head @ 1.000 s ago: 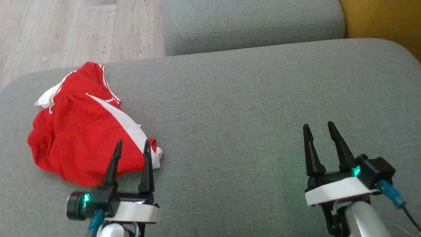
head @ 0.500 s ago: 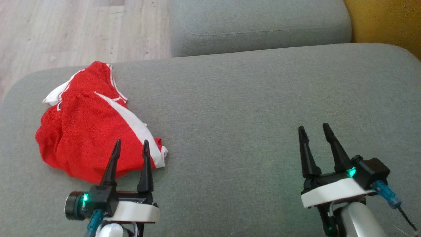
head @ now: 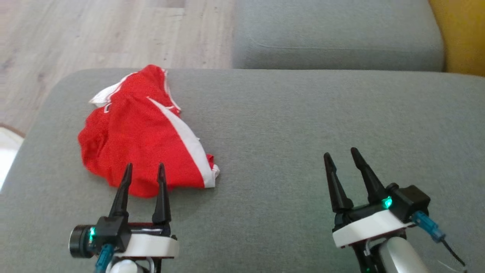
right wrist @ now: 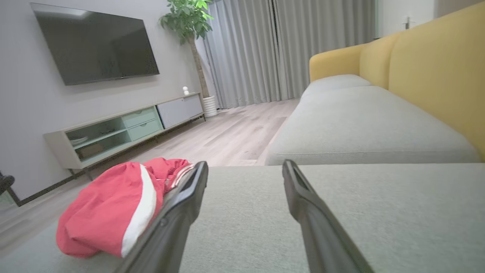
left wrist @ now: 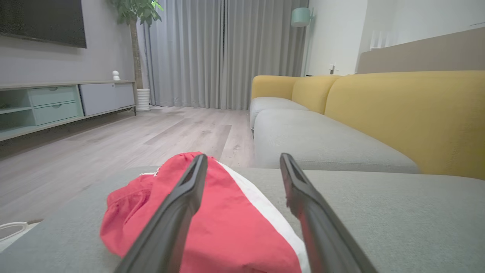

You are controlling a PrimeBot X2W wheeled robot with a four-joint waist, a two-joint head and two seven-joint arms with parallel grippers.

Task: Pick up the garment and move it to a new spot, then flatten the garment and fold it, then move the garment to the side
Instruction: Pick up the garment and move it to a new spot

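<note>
Two pincers, the left gripper [head: 145,166] and the right gripper [head: 340,152], stayed spread wide and empty. The camera had turned toward the red garment [head: 136,148], which lay crumpled on the grey cushion [head: 288,121], just ahead of the left one. It looked ready to grab.
</note>
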